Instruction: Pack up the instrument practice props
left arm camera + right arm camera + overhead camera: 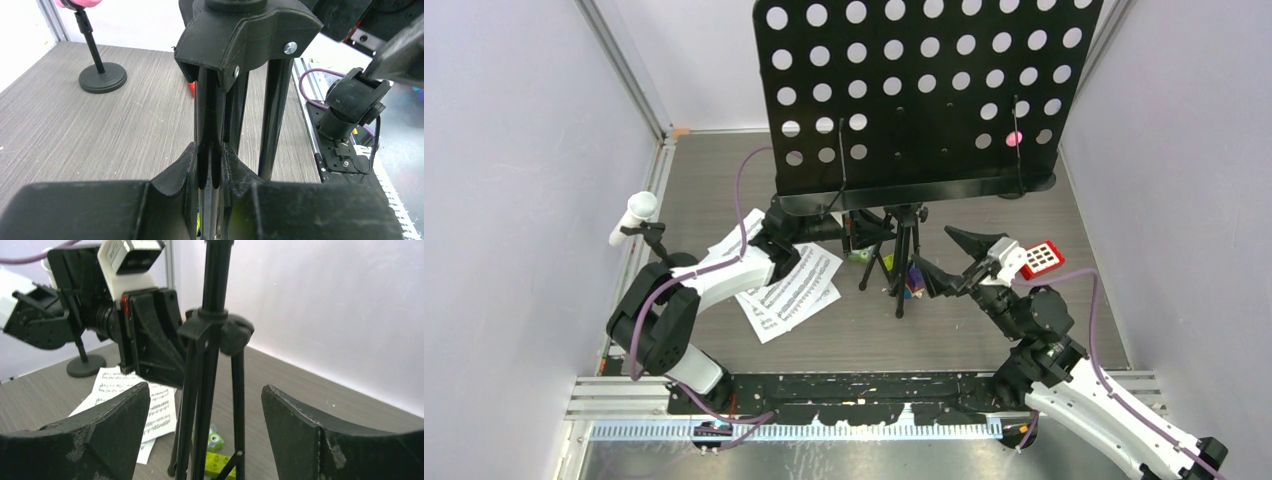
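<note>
Matt black metal music desk (904, 175) stands over a grey wood-grain table (984, 340).

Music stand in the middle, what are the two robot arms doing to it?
They are packing up the music things. The left arm has its jaws shut on the tripod legs of the black music stand. The right arm has its jaws open, facing the legs and gripping nothing. The sheet-music pages lie on the table, and the white microphone sits in its mount.
</note>
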